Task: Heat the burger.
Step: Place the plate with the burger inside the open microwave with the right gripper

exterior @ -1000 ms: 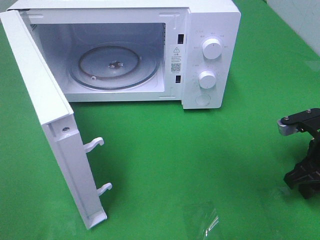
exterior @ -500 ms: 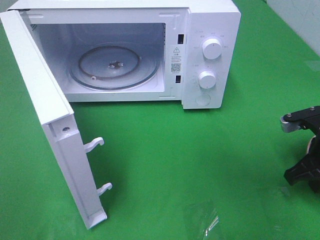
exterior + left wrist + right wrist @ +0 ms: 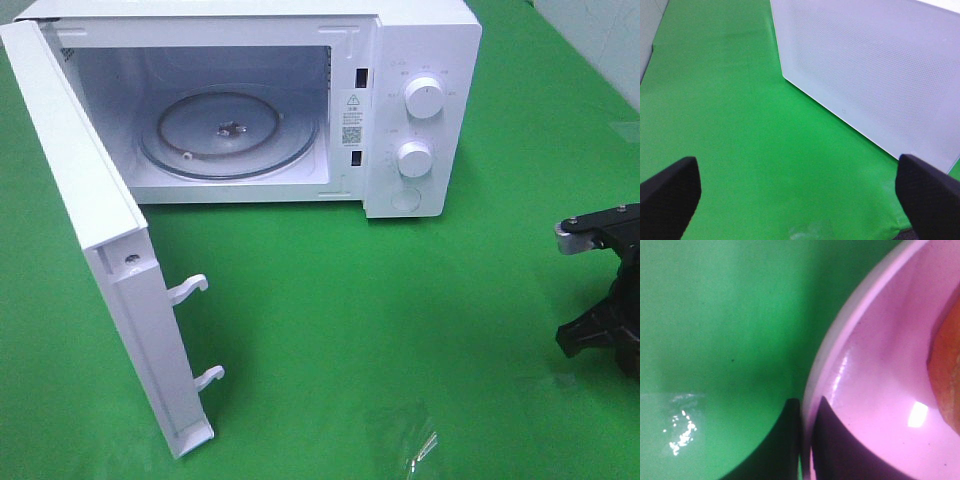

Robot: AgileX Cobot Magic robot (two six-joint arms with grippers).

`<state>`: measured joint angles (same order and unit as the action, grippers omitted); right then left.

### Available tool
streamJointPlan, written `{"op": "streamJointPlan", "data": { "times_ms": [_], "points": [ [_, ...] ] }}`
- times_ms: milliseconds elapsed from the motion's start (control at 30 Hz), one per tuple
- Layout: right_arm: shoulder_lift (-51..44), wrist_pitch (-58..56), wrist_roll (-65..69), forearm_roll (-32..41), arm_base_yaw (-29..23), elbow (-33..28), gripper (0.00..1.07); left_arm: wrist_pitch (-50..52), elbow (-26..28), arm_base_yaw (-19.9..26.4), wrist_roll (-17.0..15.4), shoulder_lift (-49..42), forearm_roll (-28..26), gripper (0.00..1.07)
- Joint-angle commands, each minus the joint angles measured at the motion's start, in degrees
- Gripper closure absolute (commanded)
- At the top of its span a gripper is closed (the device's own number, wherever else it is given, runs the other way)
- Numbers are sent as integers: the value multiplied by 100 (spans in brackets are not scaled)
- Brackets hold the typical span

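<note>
A: High view first. What's there?

B: The microwave (image 3: 420, 60) stands with its door (image 3: 90, 230) swung wide and the turntable (image 3: 230, 135) bare. The right arm (image 3: 605, 240) sits low at the right edge of the cloth (image 3: 400, 320). No burger shows here (I'd guess it lies just past that edge).

A: Left wrist?

B: The left gripper (image 3: 797, 192) is spread wide and holds nothing. It hangs over the cloth, near the door's outer face.

A: And the right wrist?

B: The right gripper (image 3: 807, 407) is pinched tight on the rim of the plate (image 3: 840, 340), one finger inside the rim and one outside. The burger (image 3: 947, 365) lies on that plate, apart from the fingers. Only its orange-brown edge is in frame.

A: So how far along?

B: Early, I'd judge. The door is open and the plate is gripped, so that much is done. What's left is to carry the plate across the cloth, set it on the turntable, let go, shut the door and turn a dial (image 3: 425, 98). The burger has not yet reached the microwave.
</note>
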<state>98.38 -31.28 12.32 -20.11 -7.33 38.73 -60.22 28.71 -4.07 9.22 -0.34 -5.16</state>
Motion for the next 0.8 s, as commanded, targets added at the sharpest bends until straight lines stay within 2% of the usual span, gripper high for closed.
{"op": "streamJointPlan", "data": {
  "times_ms": [33, 300, 800],
  "points": [
    [40, -172, 235, -120, -172, 11, 107, 74, -17, -6, -17, -132, -34, 9],
    [34, -350, 682, -579, -516, 11, 107, 74, -17, -6, -17, -132, -34, 9],
    [-997, -1226, 1318, -1478, -968, 0, 107, 74, -17, -6, -17, -132, -34, 9]
  ]
}}
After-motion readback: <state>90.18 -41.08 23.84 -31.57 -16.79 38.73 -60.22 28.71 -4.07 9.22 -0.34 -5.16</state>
